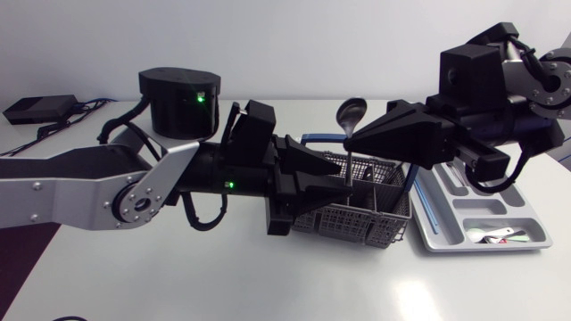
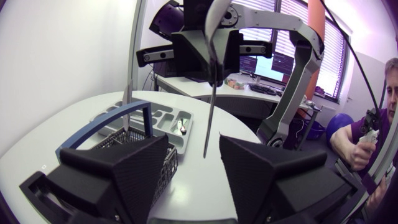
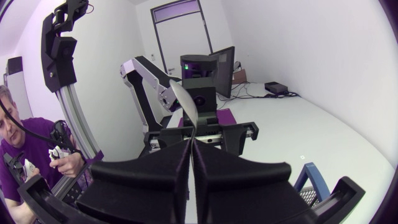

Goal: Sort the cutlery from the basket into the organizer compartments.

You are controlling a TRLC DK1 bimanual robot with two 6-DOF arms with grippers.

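My right gripper was closed tight on a spoon, with the fingers pinching the handle just under the bowl. In the right wrist view the two wedges met with only the thin handle between them, and the bowl stood up past their tips. The spoon hung upright, bowl on top, and its handle ran straight down over the basket. I could not tell whether the lower end had cleared the wire rim. My left gripper was level over the near part of the basket, its jaws wide apart and holding nothing. In its own wrist view the fingers stood well apart. The spoon's handle hung ahead of the gap between them, touching neither. The basket, with its blue handle raised, sat under and just beside the left finger. The organizer lay on the table just beside the basket, on the right arm's side. A few small pieces lay in its nearest compartment, too small for me to name.
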